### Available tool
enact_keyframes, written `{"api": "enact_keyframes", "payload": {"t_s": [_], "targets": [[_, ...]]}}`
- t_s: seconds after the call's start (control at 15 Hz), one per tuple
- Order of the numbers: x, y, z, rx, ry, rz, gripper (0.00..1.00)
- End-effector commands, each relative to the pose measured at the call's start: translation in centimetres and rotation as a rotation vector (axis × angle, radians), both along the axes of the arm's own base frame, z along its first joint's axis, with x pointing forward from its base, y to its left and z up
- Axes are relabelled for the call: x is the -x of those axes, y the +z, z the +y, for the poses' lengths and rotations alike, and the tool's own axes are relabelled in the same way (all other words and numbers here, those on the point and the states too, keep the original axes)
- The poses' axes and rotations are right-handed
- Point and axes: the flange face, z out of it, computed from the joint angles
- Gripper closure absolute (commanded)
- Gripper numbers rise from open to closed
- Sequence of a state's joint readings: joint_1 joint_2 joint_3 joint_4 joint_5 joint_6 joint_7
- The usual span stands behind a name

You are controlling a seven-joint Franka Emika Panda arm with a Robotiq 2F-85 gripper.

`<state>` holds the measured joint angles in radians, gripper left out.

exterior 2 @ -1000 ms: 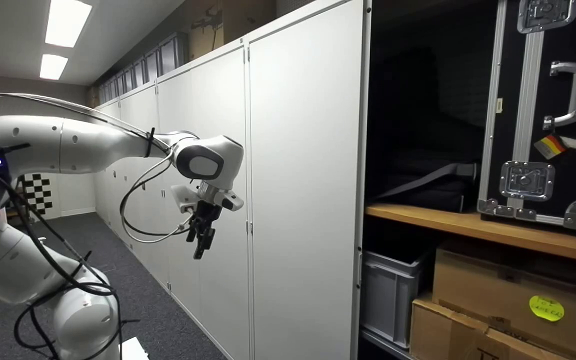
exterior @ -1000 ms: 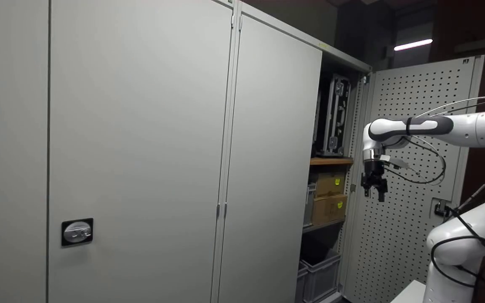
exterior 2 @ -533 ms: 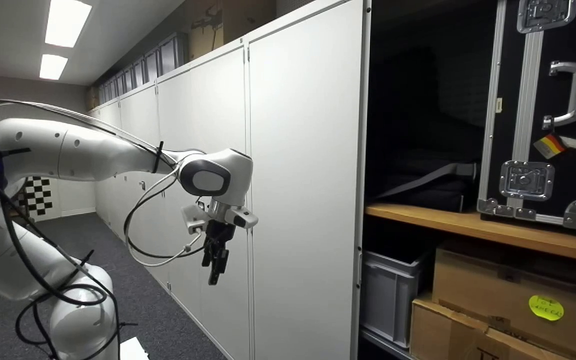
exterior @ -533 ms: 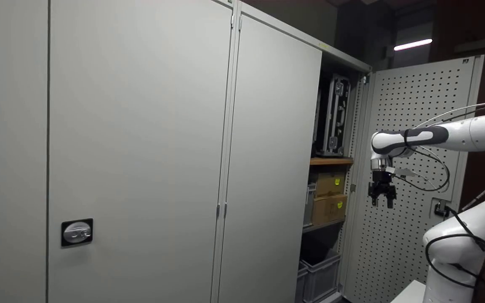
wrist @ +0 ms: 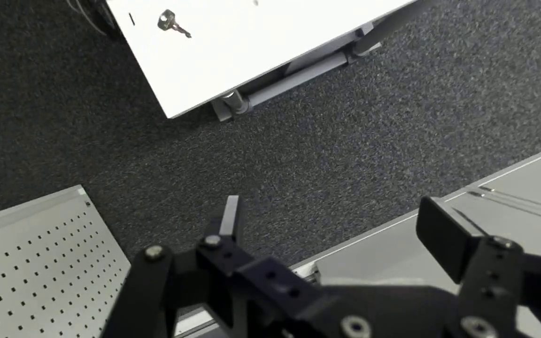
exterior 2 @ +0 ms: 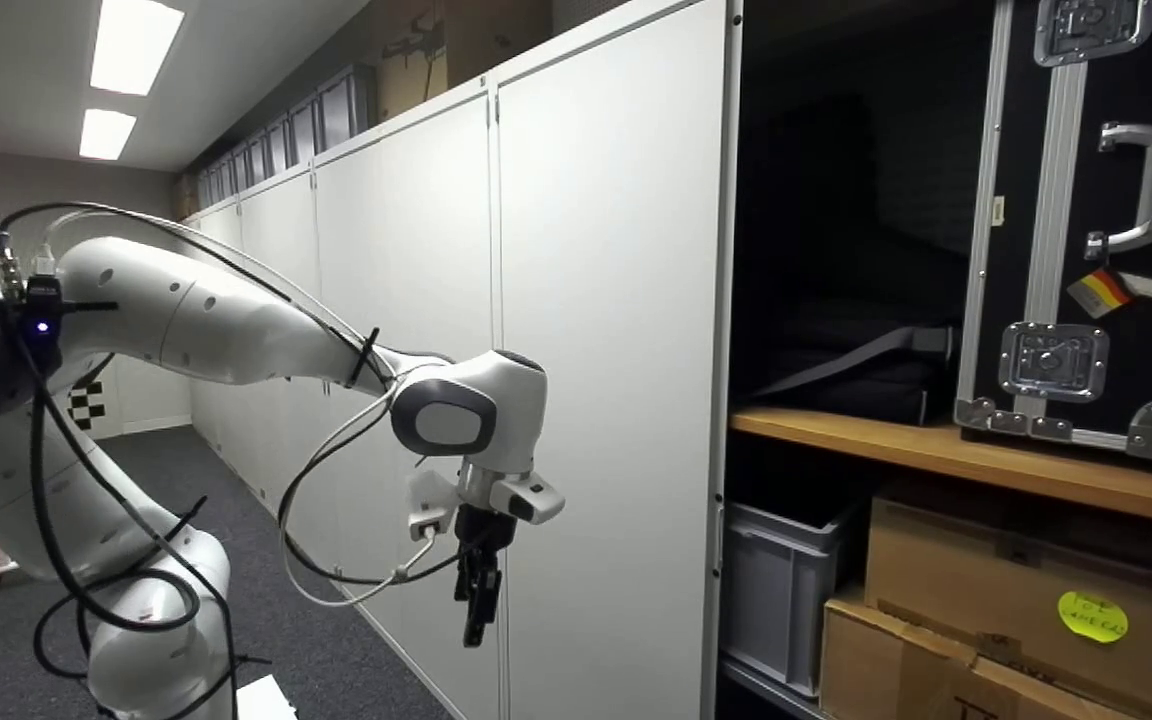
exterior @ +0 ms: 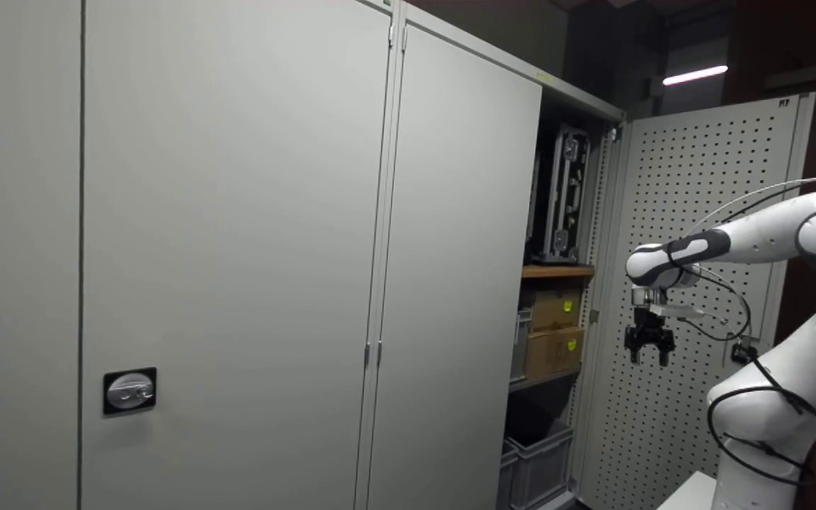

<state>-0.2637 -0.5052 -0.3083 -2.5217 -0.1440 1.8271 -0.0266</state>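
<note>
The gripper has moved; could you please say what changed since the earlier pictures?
The arm has lowered the gripper and shifted it toward the right of both exterior views; its jaws stand open, nothing grasped or released. The perforated door, black case and cardboard boxes stayed put.

- Key (wrist: 169,21), upper left of the wrist view: shiny metal.
- Tabletop (wrist: 247,40) there: smooth.
- Carpet (wrist: 289,155), mid-frame: rough, matt pile.
- Gripper (wrist: 331,217): matt — its screw heads (wrist: 154,252) shiny, bare metal.
- Robot arm (exterior 2: 176,310), left of an exterior view: glossy, smooth — plastic-looking.
- Cabinet doors (exterior: 238,212): smooth painted metal, low sheen.
- Shelf (exterior 2: 936,453), right of an exterior view: wood.
- Boxes (exterior 2: 986,575) below it: matt cardboard.
- Crate (exterior 2: 776,600) beside them: smooth plastic.
</note>
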Motion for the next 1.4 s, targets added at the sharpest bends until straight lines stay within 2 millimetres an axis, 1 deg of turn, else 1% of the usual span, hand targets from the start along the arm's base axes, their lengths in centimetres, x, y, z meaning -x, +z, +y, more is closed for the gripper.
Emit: {"api": "enact_keyframes", "payload": {"t_s": [0.0,0.33,0.6,0.73,1.0,1.13,1.2,1.33], "targets": [[1.0,-3.1,-5.1,0.057,-0.055,-0.044,0.0],[3.6,-5.7,-11.4,0.147,-0.115,-0.102,0.0],[6.0,-6.6,-15.8,0.24,-0.129,-0.181,0.0],[7.6,-7.0,-18.2,0.287,-0.147,-0.224,0.0],[11.6,-7.5,-23.0,0.39,-0.199,-0.274,0.0],[13.7,-7.4,-25.4,0.433,-0.245,-0.282,0.0],[14.7,-7.2,-26.4,0.452,-0.268,-0.288,0.0],[16.1,-6.0,-28.4,0.491,-0.307,-0.306,0.0]]}}
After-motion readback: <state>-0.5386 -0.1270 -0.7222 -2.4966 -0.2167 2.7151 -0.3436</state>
